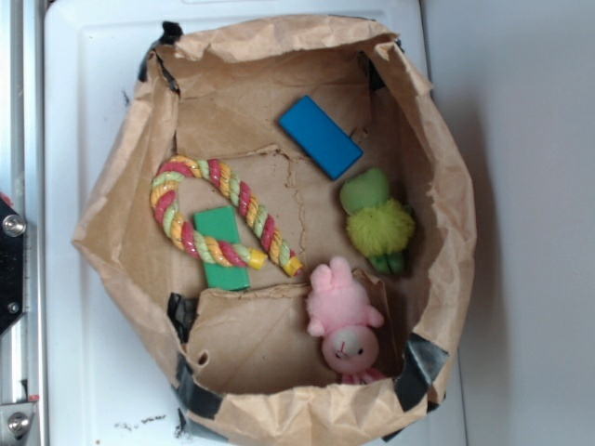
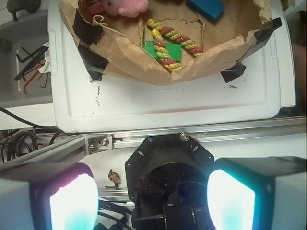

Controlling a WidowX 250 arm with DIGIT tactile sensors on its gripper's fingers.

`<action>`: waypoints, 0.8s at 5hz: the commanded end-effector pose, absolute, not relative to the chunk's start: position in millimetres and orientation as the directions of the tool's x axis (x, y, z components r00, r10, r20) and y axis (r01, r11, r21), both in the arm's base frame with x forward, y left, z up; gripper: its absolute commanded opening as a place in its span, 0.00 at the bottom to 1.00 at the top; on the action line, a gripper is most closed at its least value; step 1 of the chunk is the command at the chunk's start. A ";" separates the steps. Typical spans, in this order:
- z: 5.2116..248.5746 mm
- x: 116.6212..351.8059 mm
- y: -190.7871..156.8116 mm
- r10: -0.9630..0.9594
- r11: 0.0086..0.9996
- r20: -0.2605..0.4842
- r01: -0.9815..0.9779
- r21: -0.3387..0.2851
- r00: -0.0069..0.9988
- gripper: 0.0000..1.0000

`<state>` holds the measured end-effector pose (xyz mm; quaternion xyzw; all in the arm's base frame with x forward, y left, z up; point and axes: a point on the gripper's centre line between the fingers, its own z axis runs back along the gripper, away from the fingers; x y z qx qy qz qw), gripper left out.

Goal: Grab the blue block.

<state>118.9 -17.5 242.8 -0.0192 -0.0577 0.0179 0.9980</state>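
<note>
From the exterior view I see the blue block (image 1: 320, 136) lying flat on the floor of a brown paper bag tray (image 1: 121, 214), in the upper middle part, turned at a slant. Nothing lies on top of it and nothing touches it. Its nearest neighbour is the green-and-yellow fuzzy toy (image 1: 376, 221), just below and to its right, apart from it.

A striped rope toy (image 1: 223, 214) curves across the left half of the tray, and one strand of it crosses over the green block (image 1: 221, 246), which lies flat beneath it. The pink plush bunny (image 1: 342, 321) sits in the lower right part. Crumpled paper walls rise all round, held at the corners with black tape (image 1: 420, 364). The tray rests on a white desk (image 1: 84, 74).

In my wrist view the fingers (image 2: 152, 200) stand spread wide, with nothing between them. Each finger pad (image 2: 73, 203) glows pale at the bottom edge of the frame. They sit over a metal rail (image 2: 96, 143) and the black arm base (image 2: 169, 163), well apart from the tray. From there the blue block (image 2: 206, 7) shows only partly at the top edge, beyond the rope toy (image 2: 173, 44) and green block (image 2: 161, 51), with the near paper wall between.

I can read no writing or brand on anything.
</note>
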 end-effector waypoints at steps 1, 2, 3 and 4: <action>242.8 118.9 -17.5 0.038 0.999 0.114 -0.033 -0.040 0.993 1.00; 241.4 152.8 -12.3 0.049 0.998 0.118 -0.045 -0.034 0.992 1.00; 233.0 171.0 -9.2 0.013 1.000 0.114 -0.011 -0.026 0.993 1.00; 227.0 181.8 -12.8 -0.130 0.990 0.082 0.134 -0.049 0.988 1.00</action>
